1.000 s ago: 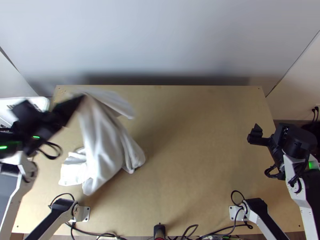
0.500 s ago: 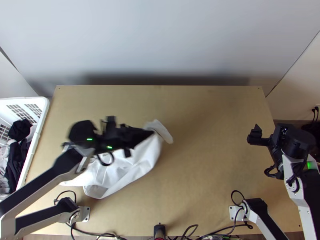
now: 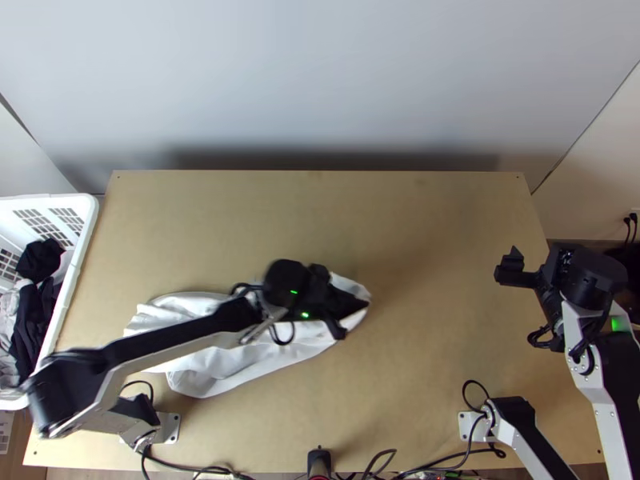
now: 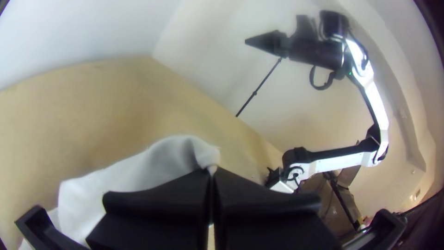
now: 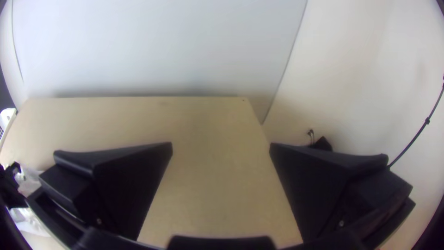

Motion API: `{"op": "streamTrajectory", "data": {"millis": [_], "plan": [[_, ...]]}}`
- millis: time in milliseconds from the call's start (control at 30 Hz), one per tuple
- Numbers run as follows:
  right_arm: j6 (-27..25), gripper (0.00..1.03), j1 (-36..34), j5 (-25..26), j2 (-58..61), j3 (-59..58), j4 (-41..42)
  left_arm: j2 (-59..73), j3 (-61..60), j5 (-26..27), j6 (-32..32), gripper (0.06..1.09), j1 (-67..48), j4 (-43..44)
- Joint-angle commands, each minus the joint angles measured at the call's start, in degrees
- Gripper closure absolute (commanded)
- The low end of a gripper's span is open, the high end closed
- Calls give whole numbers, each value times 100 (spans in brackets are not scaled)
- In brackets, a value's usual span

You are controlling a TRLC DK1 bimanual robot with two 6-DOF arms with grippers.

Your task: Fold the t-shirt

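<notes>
With my left gripper (image 4: 212, 172) I am pinching an edge of the white t-shirt (image 4: 138, 169), its flat fingers pressing together; which part of the garment, I cannot tell. The rest is lying wrinkled and partly bunched beneath my left arm (image 3: 176, 334), on the left part of the table (image 3: 448, 320). I am judging it light, limp and hardly fragile, but prone to crumpling and slipping from a shallow pinch. For spreading, I am favouring two far-apart corners, one per gripper. My right gripper (image 5: 221, 148) is hanging released, well apart. Farther out, a laundry basket (image 3: 70, 272) is standing by the table's left edge.
</notes>
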Motion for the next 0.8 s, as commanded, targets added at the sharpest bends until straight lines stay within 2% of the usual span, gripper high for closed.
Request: {"op": "streamTrajectory", "data": {"millis": [0,33,100,133,367,500,767], "plan": [[25,5,-49,-5,143,34,50,995,616,-203,-430,105,-464,-381],[43,5,-40,-5,169,34,59,1065,739,-124,-571,105,-473,-618],[78,5,-49,-5,231,43,85,1179,967,482,-1028,105,-464,-970],[69,5,-49,-5,257,43,120,1162,976,614,-1212,105,-464,-952],[139,5,-84,-5,319,-168,270,696,1407,526,-1283,105,-499,-847],[183,5,-84,-14,354,-195,384,1197,1442,465,-949,105,-666,-934],[174,5,-40,-14,433,-186,393,2234,1591,218,-747,105,-1105,-1066]]}}
